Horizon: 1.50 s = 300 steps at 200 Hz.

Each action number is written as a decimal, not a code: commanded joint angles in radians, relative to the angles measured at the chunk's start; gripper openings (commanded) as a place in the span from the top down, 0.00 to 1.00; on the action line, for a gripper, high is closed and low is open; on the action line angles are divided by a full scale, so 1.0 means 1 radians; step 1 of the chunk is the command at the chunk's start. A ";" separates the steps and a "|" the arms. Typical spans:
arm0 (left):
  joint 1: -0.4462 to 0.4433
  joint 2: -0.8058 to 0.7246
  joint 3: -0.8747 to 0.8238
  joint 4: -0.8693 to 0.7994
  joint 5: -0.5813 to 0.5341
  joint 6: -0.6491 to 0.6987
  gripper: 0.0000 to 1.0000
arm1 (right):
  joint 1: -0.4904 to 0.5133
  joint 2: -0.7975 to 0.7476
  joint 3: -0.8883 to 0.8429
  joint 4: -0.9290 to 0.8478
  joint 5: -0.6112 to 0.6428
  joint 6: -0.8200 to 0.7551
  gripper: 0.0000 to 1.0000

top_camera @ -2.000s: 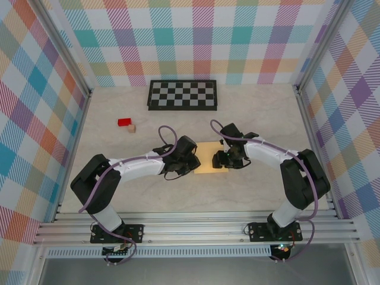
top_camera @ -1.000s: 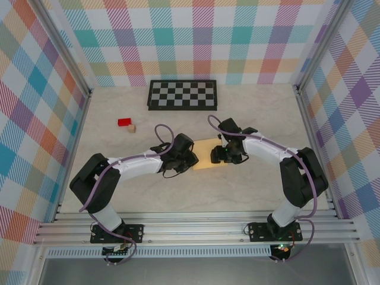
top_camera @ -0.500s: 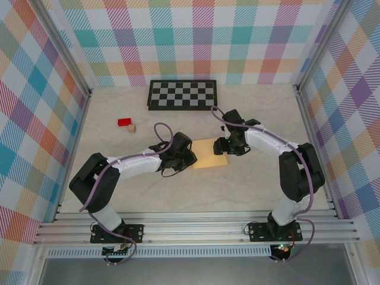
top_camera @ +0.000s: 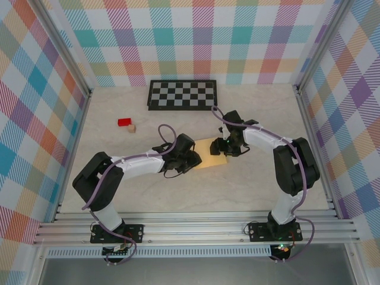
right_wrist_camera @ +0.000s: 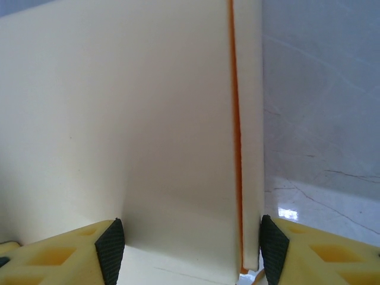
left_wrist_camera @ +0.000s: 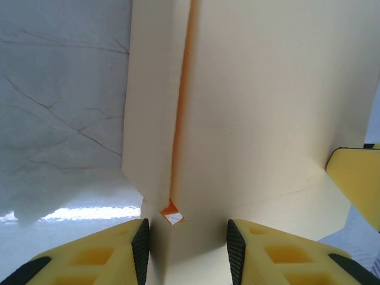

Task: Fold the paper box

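Where the top external view looks down on the bench [top_camera: 249, 190], the paper box [top_camera: 208, 158] is seen lying flat near the middle, well apart from the checkerboard [top_camera: 182, 95] at the far side. Its long axis runs roughly across the bench from left to right, slightly skewed. It is bracketed by both arms: the left gripper [top_camera: 190, 159] is set at its left end and the right gripper [top_camera: 219, 147] at its far right corner, so neither arm can be called nearer. In the left wrist view, the left gripper [left_wrist_camera: 187, 237] is found astride the near edge of the box, its jaws apart with cardboard between them; whether the pads are pressed on it cannot be told. An orange seam [left_wrist_camera: 180, 119] is seen running straight away from the jaws, slightly gaping. In the right wrist view, the right gripper [right_wrist_camera: 190, 243] is likewise placed over the box's edge, jaws apart around a span of cardboard, a grip neither confirmed nor ruled out. A like orange seam [right_wrist_camera: 236, 119] runs away just inside one pad. The coming move is judged to turn on these seams, which lie lengthwise ahead of each pair of jaws.
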 commanded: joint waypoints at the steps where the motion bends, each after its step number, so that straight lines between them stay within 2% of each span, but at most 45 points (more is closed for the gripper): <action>1: -0.016 0.022 0.028 0.087 0.046 -0.056 0.59 | 0.011 0.006 -0.034 0.026 -0.065 0.030 0.37; 25: -0.021 0.016 0.051 0.057 0.028 -0.036 0.62 | 0.010 -0.004 -0.054 0.032 -0.058 0.031 0.37; 77: -0.019 -0.012 0.089 -0.167 -0.120 0.155 0.71 | 0.010 -0.006 -0.053 0.009 -0.008 0.003 0.37; 113: -0.019 -0.008 0.112 -0.247 -0.156 0.229 0.69 | 0.011 -0.005 -0.036 -0.017 0.035 -0.016 0.37; 194: -0.017 0.016 0.105 -0.104 -0.042 0.136 0.70 | 0.010 -0.011 -0.025 -0.027 0.029 -0.001 0.37; 234: -0.019 0.018 0.110 -0.113 -0.055 0.133 0.70 | 0.009 -0.035 -0.035 -0.028 -0.030 0.042 0.37; 300: -0.018 0.034 0.095 -0.104 -0.069 0.129 0.70 | 0.010 -0.037 -0.029 -0.096 -0.037 0.059 0.37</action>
